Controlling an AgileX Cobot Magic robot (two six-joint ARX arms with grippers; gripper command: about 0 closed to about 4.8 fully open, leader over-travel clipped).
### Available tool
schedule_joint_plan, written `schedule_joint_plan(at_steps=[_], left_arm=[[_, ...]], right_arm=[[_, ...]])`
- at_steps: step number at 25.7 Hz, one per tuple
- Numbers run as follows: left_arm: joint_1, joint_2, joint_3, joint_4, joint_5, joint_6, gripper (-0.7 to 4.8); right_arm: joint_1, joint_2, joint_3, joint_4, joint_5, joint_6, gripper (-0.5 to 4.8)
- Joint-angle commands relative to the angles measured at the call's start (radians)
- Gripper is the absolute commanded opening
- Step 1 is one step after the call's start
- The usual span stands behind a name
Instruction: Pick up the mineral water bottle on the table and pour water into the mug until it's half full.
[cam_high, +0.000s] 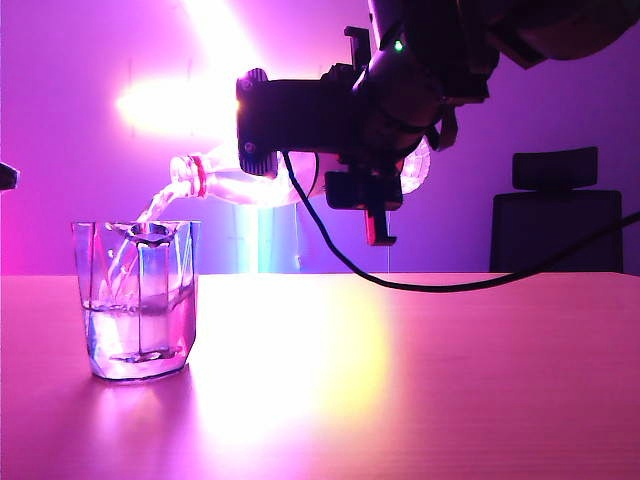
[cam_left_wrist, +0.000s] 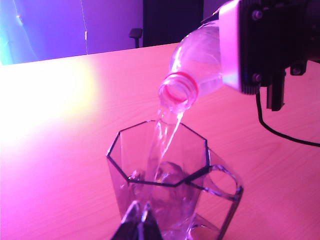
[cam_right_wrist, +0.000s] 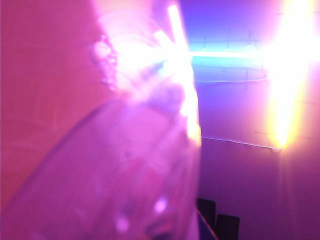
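While the left gripper (cam_left_wrist: 140, 220) shows only as dark fingertips at the frame edge of its wrist view, close against the near wall of the mug (cam_left_wrist: 165, 185), its jaws stand closed. In the exterior view a small dark tip at the far left edge may belong to this arm; that is not certain.

The mug (cam_high: 137, 300) stands upright on the table (cam_high: 420, 380), below and to the left of the right gripper. It is a clear faceted glass. Water fills roughly its lower third to half in the exterior view.

A stream of water (cam_high: 150, 212) falls from the open mouth of the mineral water bottle (cam_high: 225, 180) into the mug. The bottle lies close to level, its mouth tipped slightly down and directly above the mug's rim, not touching it. The red neck ring is visible.

The right gripper (cam_high: 365, 190) is clamped around the bottle's body, holding it in the air above the table. A black cable (cam_high: 400, 283) hangs from the arm and trails away right.

The right wrist view is blurred and glare-filled; only the bottle's clear body (cam_right_wrist: 125, 165) can be made out.

An office chair (cam_high: 565, 215) stands behind the table, far right.
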Motion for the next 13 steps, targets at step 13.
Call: schedule_joint_plan(at_steps=[13], left_arm=[[-0.001, 0.002, 0.004, 0.006, 0.003, -0.003, -0.02]], right_arm=[[0.047, -0.014, 0.009, -0.032, 0.003, 0.256, 2.10]])
